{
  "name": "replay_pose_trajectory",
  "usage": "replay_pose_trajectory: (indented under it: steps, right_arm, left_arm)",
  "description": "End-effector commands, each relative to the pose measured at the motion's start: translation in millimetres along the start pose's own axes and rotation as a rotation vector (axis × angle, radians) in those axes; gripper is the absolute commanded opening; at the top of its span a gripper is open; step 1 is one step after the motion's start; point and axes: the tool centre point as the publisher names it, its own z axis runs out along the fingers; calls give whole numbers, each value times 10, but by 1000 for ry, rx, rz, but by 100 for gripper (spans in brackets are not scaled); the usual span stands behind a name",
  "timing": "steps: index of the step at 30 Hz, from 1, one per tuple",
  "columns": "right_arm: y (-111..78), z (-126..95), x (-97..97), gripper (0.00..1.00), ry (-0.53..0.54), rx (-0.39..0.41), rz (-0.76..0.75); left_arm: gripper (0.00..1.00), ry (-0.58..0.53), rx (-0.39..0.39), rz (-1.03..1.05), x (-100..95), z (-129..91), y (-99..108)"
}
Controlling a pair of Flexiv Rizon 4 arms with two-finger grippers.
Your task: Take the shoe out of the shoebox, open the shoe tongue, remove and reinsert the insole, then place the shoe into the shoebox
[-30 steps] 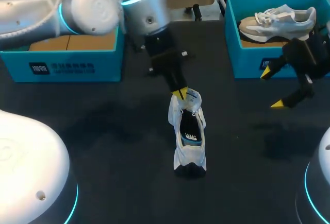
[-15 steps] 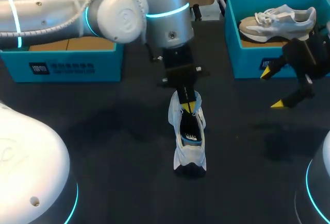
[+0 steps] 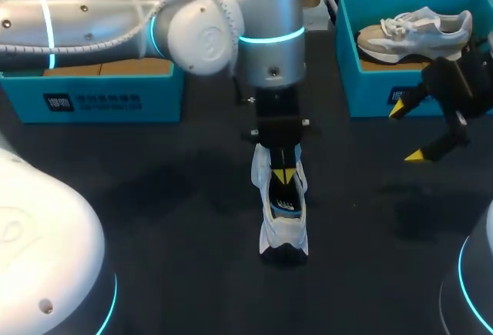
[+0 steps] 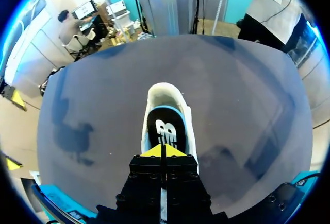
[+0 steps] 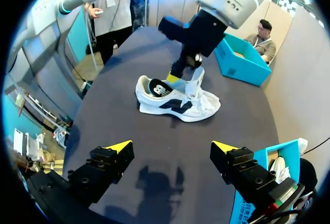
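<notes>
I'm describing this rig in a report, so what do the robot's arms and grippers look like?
Both arms end in black, blocky grippers, the left gripper and the right gripper, each with two wedge-shaped, bright yellow fingertips. The left arm is built of smooth, silver-grey rounded links with glowing cyan light rings at the joints. The white domed bases carry cyan rings too.

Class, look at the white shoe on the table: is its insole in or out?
In: the dark insole lies inside the shoe, visible through its opening.

Robot lab — left arm (image 3: 115, 19), right arm (image 3: 461, 88), black table (image 3: 154, 196).
</notes>
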Motion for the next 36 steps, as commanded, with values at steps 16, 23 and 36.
replay_pose_trajectory:
  steps: [16, 23, 36]
  right_arm:
    - [0, 2, 6, 100, -1, 3, 1]
    - [0, 2, 6, 100, -1, 3, 1]
    - [0, 2, 6, 100, -1, 3, 1]
  left_arm:
    - [0, 123, 22, 3, 66, 454, 157]
    - [0, 125, 15, -6, 102, 640, 150]
    - [0, 87, -34, -17, 94, 534, 74]
